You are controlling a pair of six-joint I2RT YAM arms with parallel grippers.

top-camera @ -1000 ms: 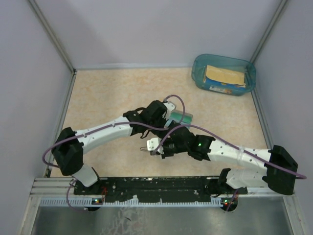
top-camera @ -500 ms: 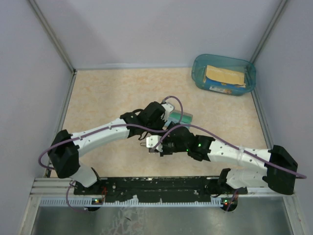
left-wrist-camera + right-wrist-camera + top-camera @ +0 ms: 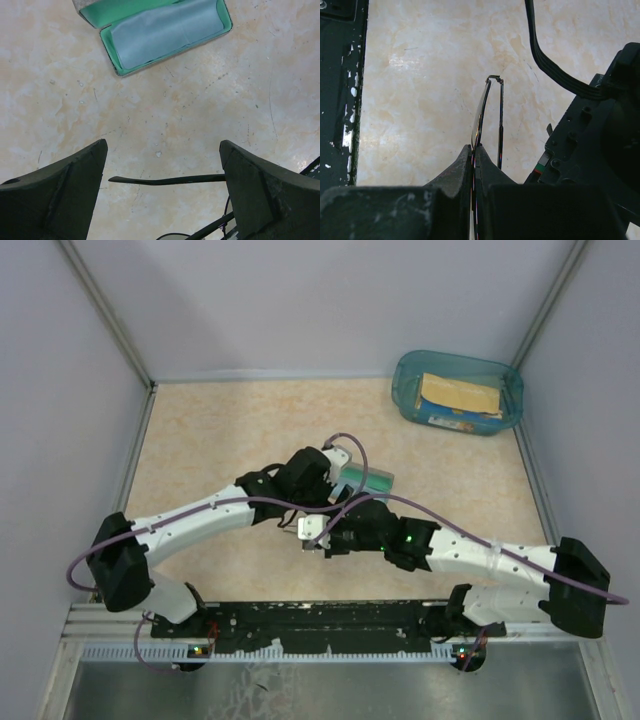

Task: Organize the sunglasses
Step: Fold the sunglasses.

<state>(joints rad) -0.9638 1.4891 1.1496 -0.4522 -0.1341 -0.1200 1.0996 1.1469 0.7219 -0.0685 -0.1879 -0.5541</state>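
My right gripper (image 3: 476, 148) is shut on the sunglasses (image 3: 481, 117), pinching the thin dark wire frame edge-on well above the table. One slim temple arm (image 3: 167, 180) crosses the gap between my left gripper's open fingers (image 3: 270, 192), with part of a lens rim (image 3: 175, 236) below it. My left gripper (image 3: 162, 146) is open and holds nothing, hovering over that temple arm. The grey case (image 3: 160, 35) lies open beyond it, green-lined, with the light blue cloth (image 3: 165, 30) inside. In the top view both grippers (image 3: 335, 478) (image 3: 312, 533) meet mid-table beside the case (image 3: 368, 480).
A teal plastic bin (image 3: 405, 390) holding a yellow box stands at the back right corner. Grey walls enclose the beige table (image 3: 220, 440). The left arm's black body (image 3: 600, 135) is close on the right of the right wrist view. A black rail (image 3: 340, 90) runs along the near edge.
The left arm has swung its elbow leftward and raised its gripper slightly. The right gripper has stayed in place, still shut on the sunglasses.
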